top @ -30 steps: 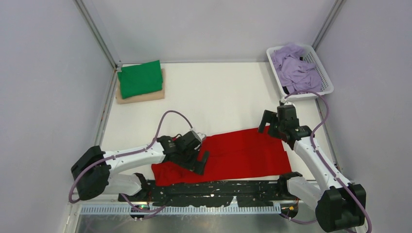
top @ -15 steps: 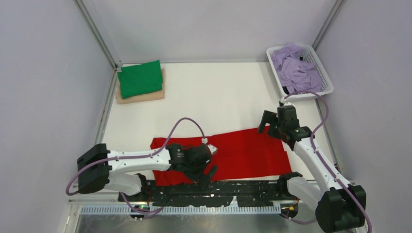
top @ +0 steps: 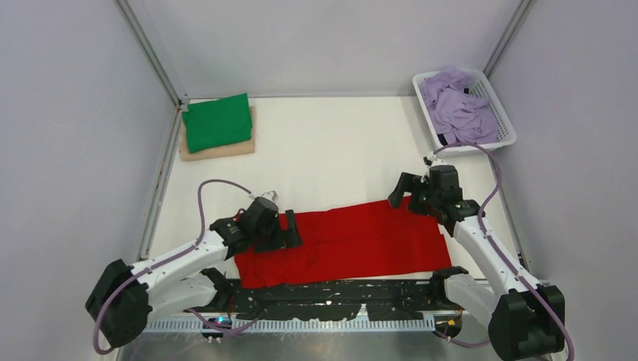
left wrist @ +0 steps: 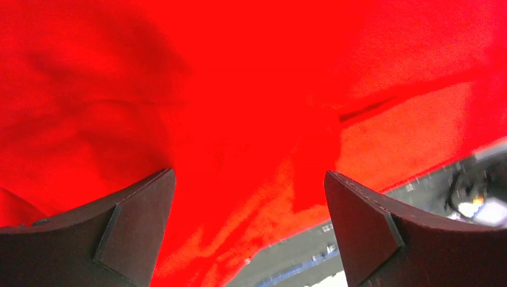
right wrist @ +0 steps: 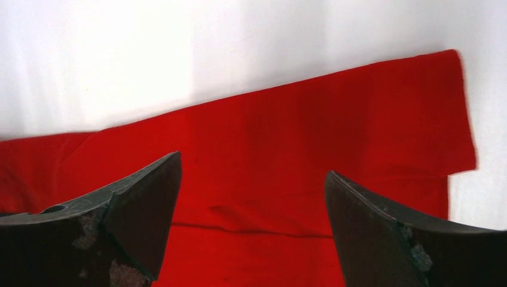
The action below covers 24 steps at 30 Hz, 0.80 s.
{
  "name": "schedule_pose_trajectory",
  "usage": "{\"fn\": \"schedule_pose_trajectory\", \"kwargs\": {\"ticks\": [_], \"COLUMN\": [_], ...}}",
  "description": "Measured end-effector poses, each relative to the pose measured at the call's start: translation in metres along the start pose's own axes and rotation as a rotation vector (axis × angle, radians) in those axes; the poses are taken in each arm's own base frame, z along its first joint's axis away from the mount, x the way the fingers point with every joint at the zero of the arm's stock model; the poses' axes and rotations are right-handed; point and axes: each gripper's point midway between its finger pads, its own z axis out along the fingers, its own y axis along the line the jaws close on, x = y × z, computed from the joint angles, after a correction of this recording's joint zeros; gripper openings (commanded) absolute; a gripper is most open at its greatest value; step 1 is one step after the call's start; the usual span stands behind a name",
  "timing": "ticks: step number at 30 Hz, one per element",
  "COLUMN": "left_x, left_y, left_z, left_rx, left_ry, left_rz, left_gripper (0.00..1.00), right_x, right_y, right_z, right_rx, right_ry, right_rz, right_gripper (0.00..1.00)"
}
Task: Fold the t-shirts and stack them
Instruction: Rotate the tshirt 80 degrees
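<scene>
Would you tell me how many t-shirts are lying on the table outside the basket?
3: the red t-shirt spread along the near edge; the green t-shirt folded atop the beige t-shirt at the far left. Others may hide beneath.

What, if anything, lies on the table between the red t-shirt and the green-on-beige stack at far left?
Nothing visible. Only bare table separates the red t-shirt from the green t-shirt lying on the beige t-shirt; the basket sits far right, off that path.
</scene>
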Motion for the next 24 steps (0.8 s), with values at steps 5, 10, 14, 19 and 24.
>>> {"fn": "schedule_pose_trajectory", "kwargs": {"ticks": [5, 10, 14, 19, 24], "left_x": [-0.023, -0.069, -0.123, -0.218, -0.318], "left_y": [0.028, 0.022, 0.022, 0.022, -0.012], "left_z": [0.027, 0.057, 0.081, 0.118, 0.168], "left_rx": [-0.085, -0.13, -0.136, -0.156, -0.045], "left_ry": [-0.013, -0.008, -0.034, -0.113, -0.189], "left_rz": [-0.234, -0.397, -0.57, -0.679, -0.721], "left_gripper": [1.0, 1.0, 1.0, 0.99, 1.0], "right_x": [0.011, 0.021, 0.027, 0.04, 0.048], "right_y": [0.014, 0.014, 0.008, 0.0, 0.018], "right_z": [0.018, 0.034, 0.042, 0.051, 0.059], "right_rx": [-0.089, -0.094, -0.069, -0.03, -0.081], "right_ry": [0.075, 0.133, 0.163, 0.217, 0.241], "right_rz": [0.007, 0.02, 0.03, 0.036, 0.001], "right_gripper": [0.96, 0.95, 0.95, 0.95, 0.95]}}
